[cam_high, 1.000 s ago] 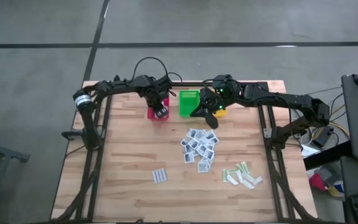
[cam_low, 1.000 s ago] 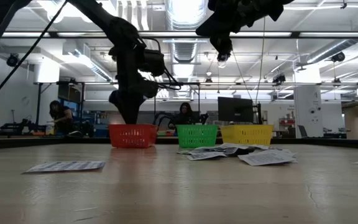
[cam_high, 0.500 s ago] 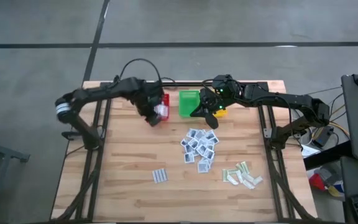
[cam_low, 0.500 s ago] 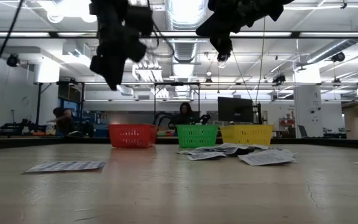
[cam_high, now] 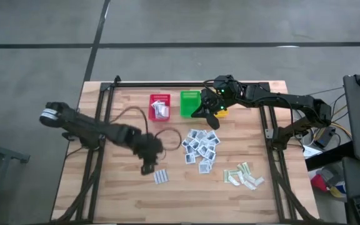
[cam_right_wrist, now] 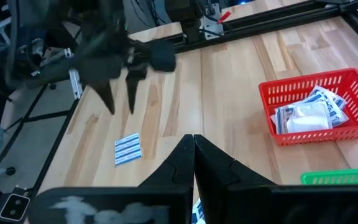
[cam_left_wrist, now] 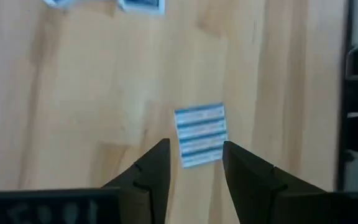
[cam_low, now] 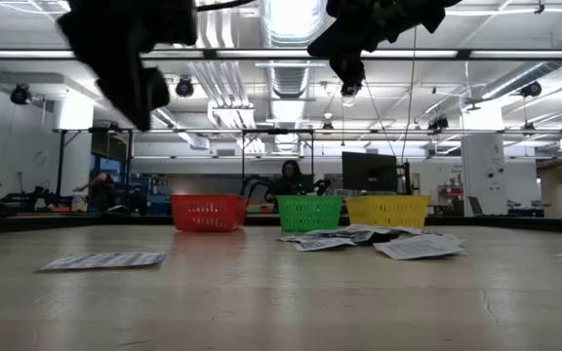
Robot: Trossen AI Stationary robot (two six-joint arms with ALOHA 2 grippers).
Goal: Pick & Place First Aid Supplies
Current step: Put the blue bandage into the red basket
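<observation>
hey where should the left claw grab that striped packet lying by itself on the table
The striped packet lies flat on the bare wood. Come straight down with the open left claw, fingers pinching across its two longer edges. Flat as it lies, no other side offers a grip.

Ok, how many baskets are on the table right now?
3, in a row along the far edge: red basket on the left with packets inside, green basket in the middle, yellow basket on the right, mostly hidden under the right arm from above.
</observation>
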